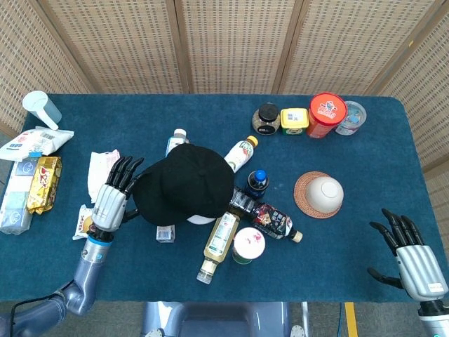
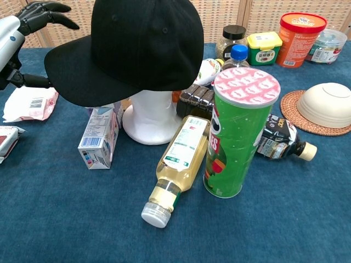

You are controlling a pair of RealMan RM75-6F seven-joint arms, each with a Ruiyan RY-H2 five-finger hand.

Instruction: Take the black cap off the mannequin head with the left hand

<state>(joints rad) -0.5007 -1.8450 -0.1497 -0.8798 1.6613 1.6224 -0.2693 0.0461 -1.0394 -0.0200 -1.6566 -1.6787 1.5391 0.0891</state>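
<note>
Left hand (image 1: 112,199) sits at the brim edge of the cap (image 1: 186,184), fingers spread and reaching over the brim, thumb below; no closed grip visible, so it holds nothing yet. Cap is on the mannequin head (image 2: 151,115), mid-table, brim pointing toward the left hand. Task looks barely started: approach done, pinch on brim and lift-off both left. Chest view shows the fingers (image 2: 44,11) curved above brim level, thumb roughly at brim height. Forearm comes up from the near left table edge. Right hand (image 1: 410,256) rests far off at the near right corner, fingers splayed, empty. Carton (image 2: 100,137), bottle (image 2: 176,164) and green can (image 2: 238,137) crowd the mannequin base.
</note>
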